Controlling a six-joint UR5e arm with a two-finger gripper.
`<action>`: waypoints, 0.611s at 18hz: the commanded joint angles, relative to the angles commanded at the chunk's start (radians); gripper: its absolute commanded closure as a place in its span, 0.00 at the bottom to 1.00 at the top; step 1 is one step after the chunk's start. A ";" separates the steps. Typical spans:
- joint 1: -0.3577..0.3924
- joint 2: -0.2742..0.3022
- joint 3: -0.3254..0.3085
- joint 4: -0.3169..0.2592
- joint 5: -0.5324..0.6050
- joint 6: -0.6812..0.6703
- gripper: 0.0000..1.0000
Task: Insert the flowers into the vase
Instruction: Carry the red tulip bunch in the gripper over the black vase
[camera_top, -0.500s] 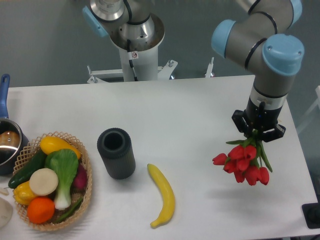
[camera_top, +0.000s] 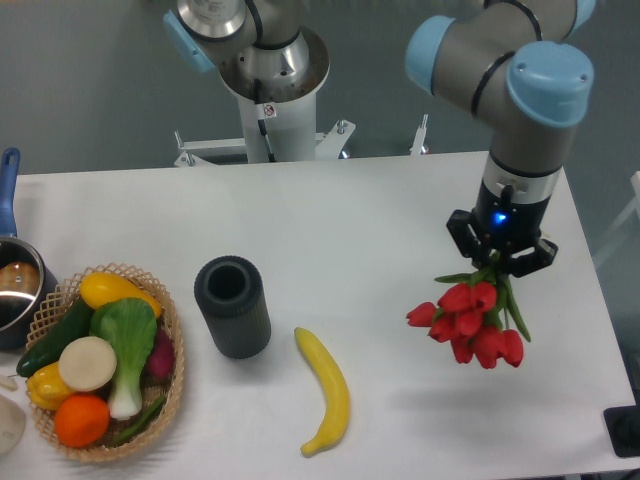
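Observation:
My gripper (camera_top: 497, 262) is shut on the green stems of the flowers (camera_top: 466, 323), a bunch of red tulips that hangs below it, lifted above the right part of the white table (camera_top: 350, 210). The blooms point down and to the left. The vase (camera_top: 232, 306), a dark grey cylinder with a round open mouth, stands upright on the table well to the left of the flowers, apart from them.
A yellow banana (camera_top: 326, 390) lies between the vase and the flowers. A wicker basket (camera_top: 170, 385) of vegetables and fruit sits at the front left. A metal pot (camera_top: 18, 290) with a blue handle is at the left edge.
My gripper has moved a little to the left and away from the camera, carrying the flowers with it. The vase and banana have not moved.

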 joint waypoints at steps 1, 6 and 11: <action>0.000 0.018 -0.012 0.002 -0.055 0.000 1.00; 0.002 0.115 -0.126 0.075 -0.373 -0.003 1.00; -0.003 0.127 -0.193 0.130 -0.676 -0.072 1.00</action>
